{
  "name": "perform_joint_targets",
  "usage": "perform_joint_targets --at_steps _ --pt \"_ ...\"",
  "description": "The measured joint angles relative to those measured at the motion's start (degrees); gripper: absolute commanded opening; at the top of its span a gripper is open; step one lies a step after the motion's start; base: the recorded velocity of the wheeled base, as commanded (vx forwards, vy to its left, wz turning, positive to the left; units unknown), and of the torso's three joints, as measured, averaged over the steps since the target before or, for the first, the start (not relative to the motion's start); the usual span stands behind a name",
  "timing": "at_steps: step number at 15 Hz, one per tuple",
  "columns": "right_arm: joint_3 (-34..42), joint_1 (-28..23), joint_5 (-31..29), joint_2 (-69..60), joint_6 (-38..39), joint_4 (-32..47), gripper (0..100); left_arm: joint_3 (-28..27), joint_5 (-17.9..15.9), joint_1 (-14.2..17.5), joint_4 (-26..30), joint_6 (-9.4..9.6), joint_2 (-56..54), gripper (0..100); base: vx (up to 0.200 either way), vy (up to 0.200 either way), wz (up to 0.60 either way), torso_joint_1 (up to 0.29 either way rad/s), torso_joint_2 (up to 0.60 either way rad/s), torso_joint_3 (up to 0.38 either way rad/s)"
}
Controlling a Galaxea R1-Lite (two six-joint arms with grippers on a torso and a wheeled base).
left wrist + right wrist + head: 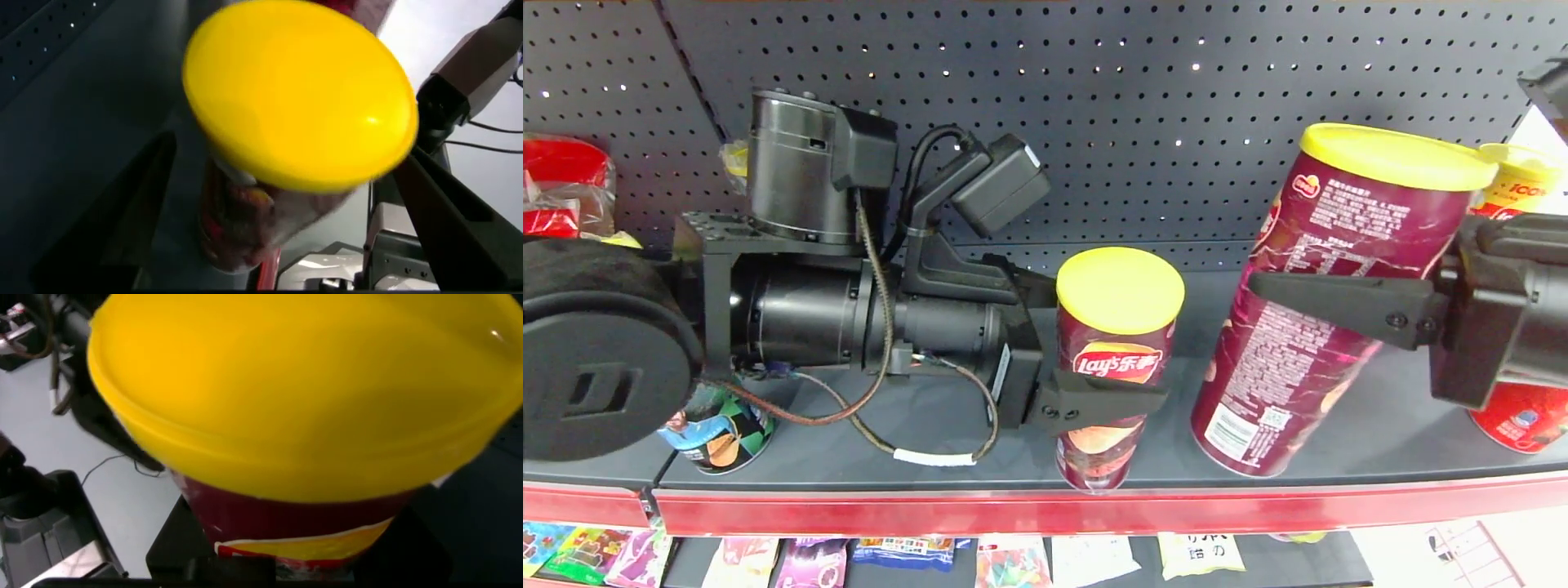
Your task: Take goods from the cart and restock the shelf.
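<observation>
Head view: the left gripper [1115, 388] is open around a small can [1119, 327], upright at the near edge of the shelf [1380, 425], and the right gripper [1298, 286] grips a large can [1356, 220], tilted, just to its right. Left wrist view: the small can's yellow lid [301, 94] sits between dark fingers [122, 212]. Right wrist view: the large can's wider lid [302, 384] looms close

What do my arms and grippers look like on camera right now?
Both are matt black. The left arm is stacked cylinders with a boxy camera on a bracket and a braided brown cable looping beneath, carrying a white tag. The left gripper and right gripper have flat, tapering fingers fixed with screws. The right arm shows a blocky housing.
</observation>
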Motion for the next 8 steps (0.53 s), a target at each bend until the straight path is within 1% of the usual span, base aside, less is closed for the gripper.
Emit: perform_joint_targets --at_steps 2,4,6,8 --pt "-2.43 -1.83 0.13 2.66 -0.09 -0.04 0 2.86 0.02 0.45 -0.01 0.0 -1.94 100 0.0 0.0 0.0 0.0 0.0 0.0" --pt "-4.91 -4.52 0.39 6.53 -0.24 -0.48 0 7.94 0.02 1.02 0.02 0.0 -5.29 100 0.0 0.0 0.0 0.0 0.0 0.0" --pt "-6.51 -6.6 0.71 10.51 -0.38 -3.73 0 12.61 0.02 1.44 0.02 0.01 -9.11 100 0.0 0.0 0.0 0.0 0.0 0.0" --pt "-7.14 -7.58 0.74 13.76 -0.39 -6.14 0 15.77 0.0 2.04 0.0 0.0 -12.15 100 0.0 0.0 0.0 0.0 0.0 0.0"
